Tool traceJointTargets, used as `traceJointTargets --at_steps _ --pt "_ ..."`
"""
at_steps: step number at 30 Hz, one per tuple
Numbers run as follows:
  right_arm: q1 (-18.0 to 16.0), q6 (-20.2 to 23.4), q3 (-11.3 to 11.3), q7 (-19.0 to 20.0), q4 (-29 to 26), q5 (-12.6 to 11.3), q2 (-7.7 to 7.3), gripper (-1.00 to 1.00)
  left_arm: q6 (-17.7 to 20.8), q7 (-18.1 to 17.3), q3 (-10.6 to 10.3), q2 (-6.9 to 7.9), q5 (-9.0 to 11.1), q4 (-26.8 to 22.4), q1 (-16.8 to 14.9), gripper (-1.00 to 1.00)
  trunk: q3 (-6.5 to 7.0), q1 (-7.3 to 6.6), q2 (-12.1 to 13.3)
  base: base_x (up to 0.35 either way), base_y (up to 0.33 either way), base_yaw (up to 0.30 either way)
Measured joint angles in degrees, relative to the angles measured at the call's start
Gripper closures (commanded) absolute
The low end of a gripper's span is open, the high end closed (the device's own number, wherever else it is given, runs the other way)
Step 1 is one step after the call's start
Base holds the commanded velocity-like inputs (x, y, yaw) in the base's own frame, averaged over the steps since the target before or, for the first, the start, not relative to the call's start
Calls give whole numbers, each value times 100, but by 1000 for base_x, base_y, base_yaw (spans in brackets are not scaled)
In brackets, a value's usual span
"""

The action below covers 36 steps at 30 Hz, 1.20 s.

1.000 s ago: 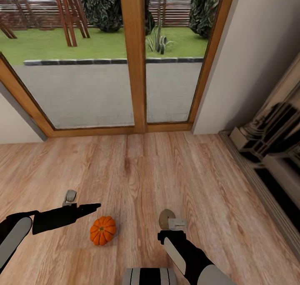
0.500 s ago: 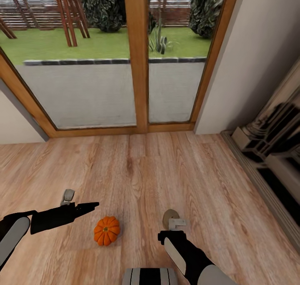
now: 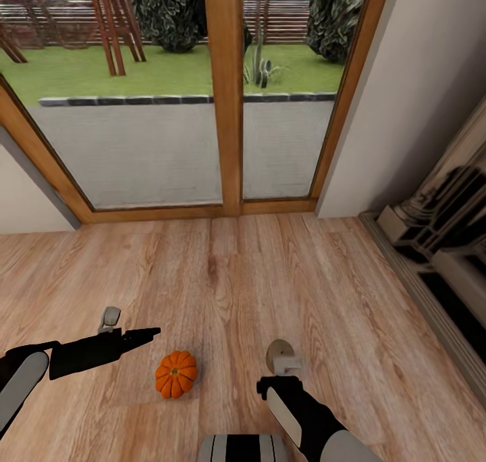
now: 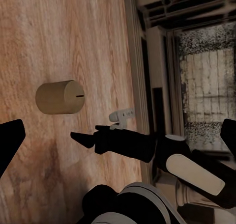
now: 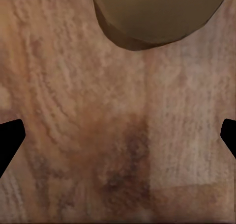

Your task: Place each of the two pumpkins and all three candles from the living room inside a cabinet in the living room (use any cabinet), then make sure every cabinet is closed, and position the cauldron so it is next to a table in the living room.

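One orange ribbed pumpkin sits on the wooden floor between my two arms. A squat taupe candle stands upright on the floor to its right, and the same candle faces the left wrist camera. My left gripper hangs open just left of and beyond the pumpkin, pointing right, holding nothing. My right gripper points down at the floor just short of the candle. This gripper is open, with bare floor between its fingertips.
A wood-framed glass door onto a garden closes off the far side. A stone-coloured fireplace surround runs along the right wall. Wooden floor stretches from the arms to the door.
The near view has shifted a little: door frame, pumpkin and candle all slid slightly right, so I moved slightly left. Both arms keep their pose.
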Motion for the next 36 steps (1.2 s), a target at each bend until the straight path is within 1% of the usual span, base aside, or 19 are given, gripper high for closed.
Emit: traceJointTargets --at_steps 18,24,26,36 --pt "-59 -19 -25 85 209 -42 -37 -100 0 0 0 -4 -2 0 0 -100 0 0 0 0 0 0" --pt "-96 -11 -41 578 259 -30 -65 -100 0 0 0 -6 -2 0 0 -100 0 0 0 0 0 0" --pt "-101 -10 -50 650 273 -23 -67 -100 0 0 0 -7 -1 0 0 -100 0 0 0 0 0 0" --pt "-106 -9 -83 725 291 -8 -90 -100 0 0 0 -5 0 0 0 -100 0 0 0 0 0 0"
